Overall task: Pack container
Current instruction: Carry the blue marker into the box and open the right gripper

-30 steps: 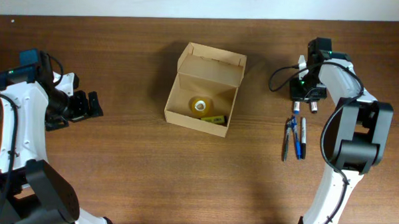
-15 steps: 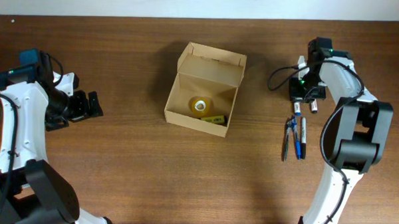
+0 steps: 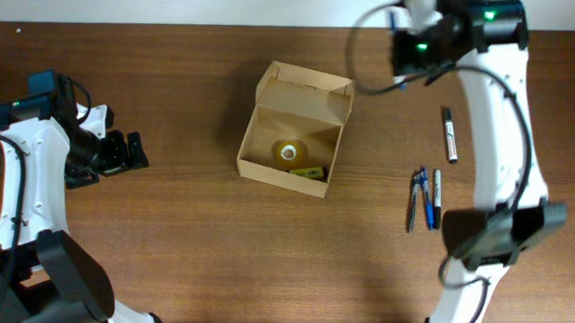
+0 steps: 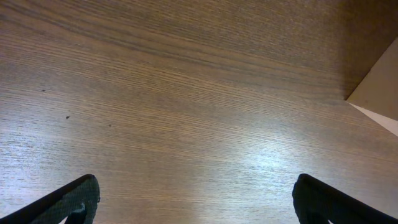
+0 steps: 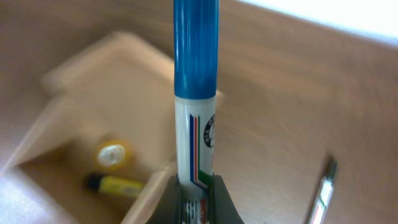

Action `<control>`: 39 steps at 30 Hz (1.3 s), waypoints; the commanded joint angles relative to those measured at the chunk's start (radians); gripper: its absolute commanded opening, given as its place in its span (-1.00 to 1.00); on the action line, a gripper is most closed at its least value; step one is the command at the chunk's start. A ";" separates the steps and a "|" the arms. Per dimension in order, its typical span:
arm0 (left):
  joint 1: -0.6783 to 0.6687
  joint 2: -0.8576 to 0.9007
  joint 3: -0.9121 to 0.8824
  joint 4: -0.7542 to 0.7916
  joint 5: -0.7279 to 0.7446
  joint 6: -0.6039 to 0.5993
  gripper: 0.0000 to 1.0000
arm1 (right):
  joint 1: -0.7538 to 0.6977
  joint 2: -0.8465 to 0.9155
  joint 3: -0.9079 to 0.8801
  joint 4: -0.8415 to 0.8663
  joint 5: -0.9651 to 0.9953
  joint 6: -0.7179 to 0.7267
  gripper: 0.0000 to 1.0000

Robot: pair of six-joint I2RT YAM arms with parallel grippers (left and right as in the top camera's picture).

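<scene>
Dark wood-grain table (image 3: 188, 254), bearing:
Container (image 3: 304, 97), cardboard, at centre, flap lid standing open on the far side. Inside are a yellow tape roll (image 3: 288, 152) and a yellow highlighter (image 3: 307, 170) by the near wall.
My right gripper (image 5: 194, 198), raised beyond the box's far right corner, pinched on a blue-capped marker (image 5: 196, 93) by its barrel end, cap pointing away.
My left gripper (image 3: 127, 152), well off to the left, jaws spread wide, holding nothing.
Loose pens (image 3: 426, 197) and a black marker (image 3: 449, 136), right of the box, unpacked.
Risks, as I judge: so slim a pinch may let the marker swivel or slip out. A low approach could catch the upright flap or shove the light box.
</scene>
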 commanded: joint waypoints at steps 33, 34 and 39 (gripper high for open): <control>0.003 -0.019 -0.006 0.000 0.014 0.019 1.00 | 0.337 0.049 -0.721 0.424 0.019 -0.410 -0.90; 0.003 -0.019 -0.006 0.000 0.014 0.019 0.99 | 0.337 0.051 -0.721 0.427 0.020 -0.400 -0.80; 0.003 -0.019 -0.006 0.000 0.014 0.019 0.99 | 0.337 0.052 -0.718 0.428 0.028 -0.353 -0.11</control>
